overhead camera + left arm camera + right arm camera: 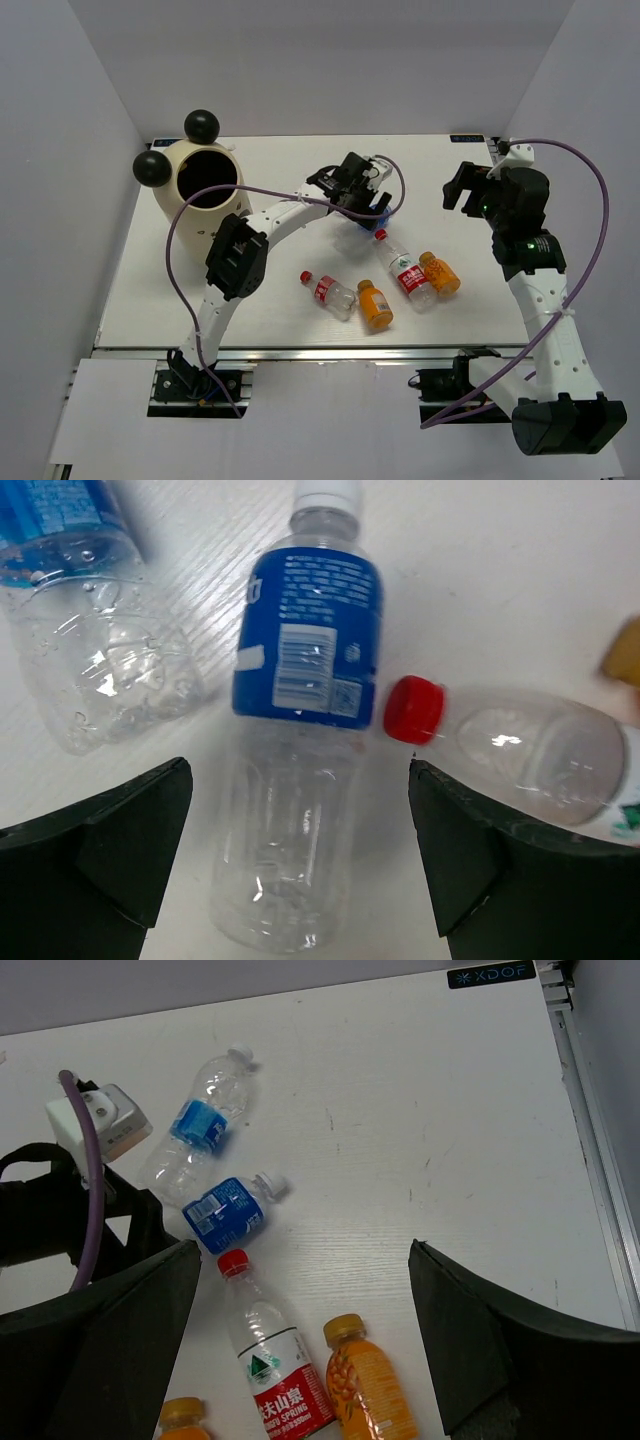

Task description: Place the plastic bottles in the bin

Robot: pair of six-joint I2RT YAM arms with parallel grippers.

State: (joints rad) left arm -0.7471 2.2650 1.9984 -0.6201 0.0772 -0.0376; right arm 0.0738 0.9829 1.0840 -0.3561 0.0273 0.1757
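Toward the far middle, the left gripper is hanging wide open over a blue-labelled bottle, its jaws straddling it without gripping. A second blue bottle is lying near it on one side, and a red-capped bottle is resting with its cap just beside the label. Off to the right, the right gripper is hovering spread and empty. The bin is sitting at the far left corner.

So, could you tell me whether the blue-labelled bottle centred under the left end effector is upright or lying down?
Lying down: the blue-labelled bottle shows its whole length on the table, cap to base.
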